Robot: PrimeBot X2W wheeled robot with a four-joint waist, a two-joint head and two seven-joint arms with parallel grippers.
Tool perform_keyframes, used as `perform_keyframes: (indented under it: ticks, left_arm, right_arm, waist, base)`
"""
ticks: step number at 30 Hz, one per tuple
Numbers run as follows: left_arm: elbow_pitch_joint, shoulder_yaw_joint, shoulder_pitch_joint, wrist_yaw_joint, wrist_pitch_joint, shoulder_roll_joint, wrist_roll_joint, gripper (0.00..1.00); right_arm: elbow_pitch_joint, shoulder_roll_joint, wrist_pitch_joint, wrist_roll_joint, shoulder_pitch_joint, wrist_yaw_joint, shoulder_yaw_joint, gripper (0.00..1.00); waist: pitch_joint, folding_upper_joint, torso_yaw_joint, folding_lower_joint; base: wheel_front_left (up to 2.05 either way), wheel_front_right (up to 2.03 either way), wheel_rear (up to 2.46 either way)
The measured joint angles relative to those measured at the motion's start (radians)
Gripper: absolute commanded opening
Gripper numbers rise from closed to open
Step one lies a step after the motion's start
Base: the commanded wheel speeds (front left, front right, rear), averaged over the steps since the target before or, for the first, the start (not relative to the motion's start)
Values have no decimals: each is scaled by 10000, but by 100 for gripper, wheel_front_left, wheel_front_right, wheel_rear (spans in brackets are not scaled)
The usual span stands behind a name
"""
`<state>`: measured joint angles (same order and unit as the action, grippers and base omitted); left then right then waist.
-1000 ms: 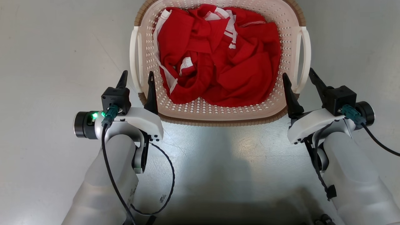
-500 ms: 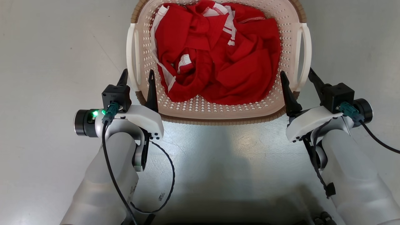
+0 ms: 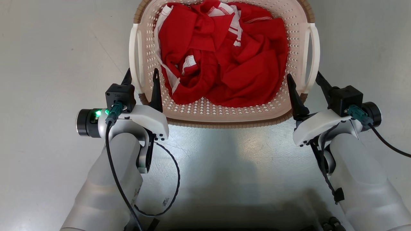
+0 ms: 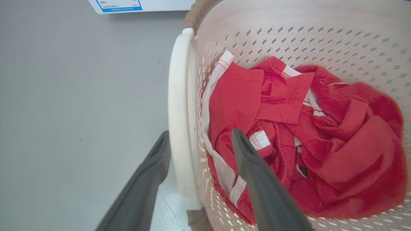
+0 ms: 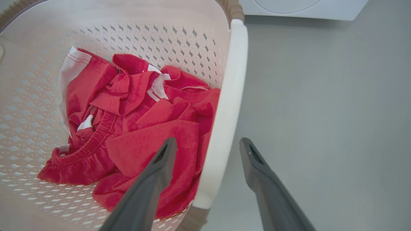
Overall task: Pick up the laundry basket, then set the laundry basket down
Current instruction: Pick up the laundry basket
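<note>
We judged the laundry basket (image 3: 221,123) light, slightly flexible, loaded only with soft red garments (image 3: 224,57); the stiff left handle (image 3: 134,57) and right handle (image 3: 314,54) were the holds; it stood mouth-up on the floor (image 3: 48,48) near the washing machine (image 5: 305,8), long axis seemingly handle to handle; left pincer (image 3: 142,72) and right pincer (image 3: 302,74) gaped wide, each astride a handle's end farthest from the machine.
</note>
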<state>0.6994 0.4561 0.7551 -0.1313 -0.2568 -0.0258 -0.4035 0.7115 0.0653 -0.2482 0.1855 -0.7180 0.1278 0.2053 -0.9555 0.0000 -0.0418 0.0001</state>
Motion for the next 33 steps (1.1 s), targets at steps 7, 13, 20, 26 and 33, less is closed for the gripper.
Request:
perform_keyframes:
  ticks: [7, 13, 20, 26, 33]
  left_arm:
    - [4, 36, 4, 2, 0, 0, 0, 89]
    - [6, 52, 5, 2, 2, -2, 0, 87]
    - [58, 54, 5, 2, 2, 0, 0, 87]
    - [132, 111, 5, 2, 2, 0, -10, 85]
    - [282, 197, 23, 2, 2, 0, -140, 83]
  right_arm:
    - [46, 0, 0, 102, -77, 0, 8, 100]
    - [40, 0, 0, 132, -191, 0, 48, 100]
    - [56, 2, 0, 182, -191, 0, 84, 100]
    - [130, 2, 0, 196, -191, 0, 125, 100]
    - [314, 2, 0, 267, -191, 0, 169, 100]
  waist:
    - [27, 0, 23, 0]
    - [88, 0, 41, -1]
    - [110, 0, 37, -1]
    - [86, 0, 32, 0]
    - [102, 0, 23, 0]
  base:
    - [0, 0, 0]
    - [0, 0, 0]
    - [0, 0, 0]
    - [0, 0, 0]
    - [0, 0, 0]
